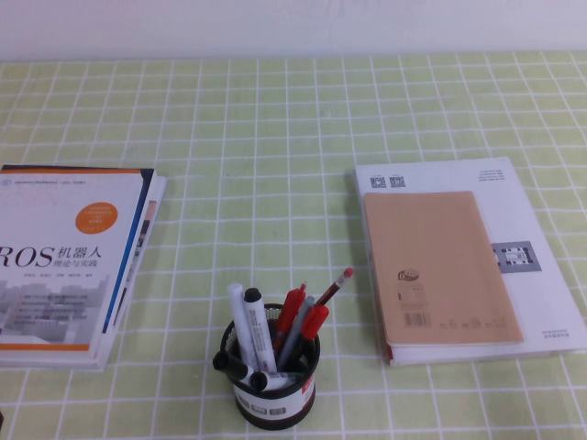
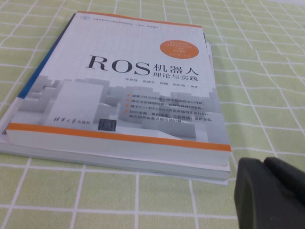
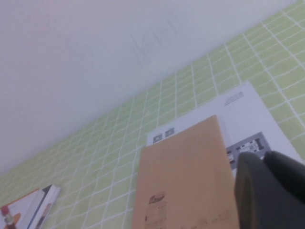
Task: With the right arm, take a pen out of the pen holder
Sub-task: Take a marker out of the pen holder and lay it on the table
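Observation:
A black mesh pen holder [image 1: 272, 390] stands at the table's near edge, a little left of centre. Several pens lean in it: a white marker [image 1: 246, 321], red pens [image 1: 293, 310] and a thin red pen [image 1: 336, 284] tilted to the right. Neither gripper appears in the high view. My right gripper [image 3: 263, 160] is shut on nothing and hovers on the near side of the brown notebook [image 3: 186, 181], to the right of the holder. My left gripper [image 2: 263, 167], also shut and empty, hangs low over the cloth beside the ROS book [image 2: 128, 95].
The ROS book [image 1: 64, 261] lies on another book at the left. At the right, the brown notebook [image 1: 440, 270] rests on a white booklet [image 1: 541, 275]. A green checked cloth [image 1: 275, 137] covers the table up to a white wall.

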Robot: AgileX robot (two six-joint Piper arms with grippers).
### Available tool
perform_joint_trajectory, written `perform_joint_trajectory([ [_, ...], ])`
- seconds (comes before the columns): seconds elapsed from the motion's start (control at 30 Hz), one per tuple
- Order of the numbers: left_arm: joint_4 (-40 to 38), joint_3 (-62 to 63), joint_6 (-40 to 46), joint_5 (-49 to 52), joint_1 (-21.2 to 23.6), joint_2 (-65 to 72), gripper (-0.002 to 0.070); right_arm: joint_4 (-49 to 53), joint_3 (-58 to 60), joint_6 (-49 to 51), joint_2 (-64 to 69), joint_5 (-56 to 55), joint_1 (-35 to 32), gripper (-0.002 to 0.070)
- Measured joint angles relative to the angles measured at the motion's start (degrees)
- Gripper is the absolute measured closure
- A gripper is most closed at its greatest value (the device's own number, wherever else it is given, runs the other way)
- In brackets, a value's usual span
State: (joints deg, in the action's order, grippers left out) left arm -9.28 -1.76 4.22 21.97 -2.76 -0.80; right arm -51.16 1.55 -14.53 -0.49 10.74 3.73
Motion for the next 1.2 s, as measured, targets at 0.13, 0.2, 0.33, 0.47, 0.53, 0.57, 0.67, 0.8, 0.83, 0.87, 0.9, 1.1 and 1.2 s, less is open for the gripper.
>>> perform_joint_trajectory([
  [0.13, 0.0, 0.0, 0.0, 0.0, 0.0, 0.0, 0.0683, -1.7, -0.2, -0.1, 0.1, 1.4, 0.0, 0.0688],
  [0.2, 0.0, 0.0, 0.0, 0.0, 0.0, 0.0, 0.0683, -1.8, -2.0, -0.1, 1.8, 4.2, 0.0, 0.0688],
  [0.33, 0.0, 0.0, 0.0, 0.0, 0.0, 0.0, 0.0683, -1.3, -7.6, -0.4, 8.3, 10.1, 0.0, 0.0688],
  [0.47, 0.0, 0.0, 0.0, 0.0, 0.0, 0.0, 0.0683, 1.6, -12.9, -2.2, 16.8, 16.8, 0.0, 0.0688],
  [0.53, 0.0, 0.0, 0.0, 0.0, 0.0, 0.0, 0.0683, 2.6, -15.3, -3.5, 21.1, 19.3, 0.0, 0.0688],
  [0.57, 0.0, 0.0, 0.0, 0.0, 0.0, 0.0, 0.0683, 3.2, -16.4, -3.9, 23.2, 20.4, 0.0, 0.0688],
  [0.67, 0.0, 0.0, 0.0, 0.0, 0.0, 0.0, 0.0683, 5.5, -19.2, -4.3, 28.9, 23.2, 0.0, 0.0688],
  [0.8, 0.0, 0.0, 0.0, 0.0, 0.0, 0.0, 0.0683, 8.1, -22.7, -4.6, 35.9, 27.4, 0.0, 0.0688],
  [0.83, 0.0, 0.0, 0.0, 0.0, 0.0, 0.0, 0.0683, 8.3, -23.4, -5.2, 37.5, 28.0, 0.0, 0.0688],
  [0.87, 0.0, 0.0, 0.0, 0.0, 0.0, 0.0, 0.0683, 8.3, -24.0, -5.6, 39.1, 28.2, 0.0, 0.0688],
  [0.9, 0.0, 0.0, 0.0, 0.0, 0.0, 0.0, 0.0683, 8.3, -24.4, -5.9, 40.3, 28.3, 0.0, 0.0688],
  [1.1, 0.0, 0.0, 0.0, 0.0, 0.0, 0.0, 0.0683, 6.8, -27.7, -8.8, 47.2, 23.2, 4.7, 0.0688],
  [1.2, 0.0, 0.0, 0.0, 0.0, 0.0, 0.0, 0.0683, 6.3, -28.8, -8.8, 49.4, 18.1, 11.1, 0.0688],
])
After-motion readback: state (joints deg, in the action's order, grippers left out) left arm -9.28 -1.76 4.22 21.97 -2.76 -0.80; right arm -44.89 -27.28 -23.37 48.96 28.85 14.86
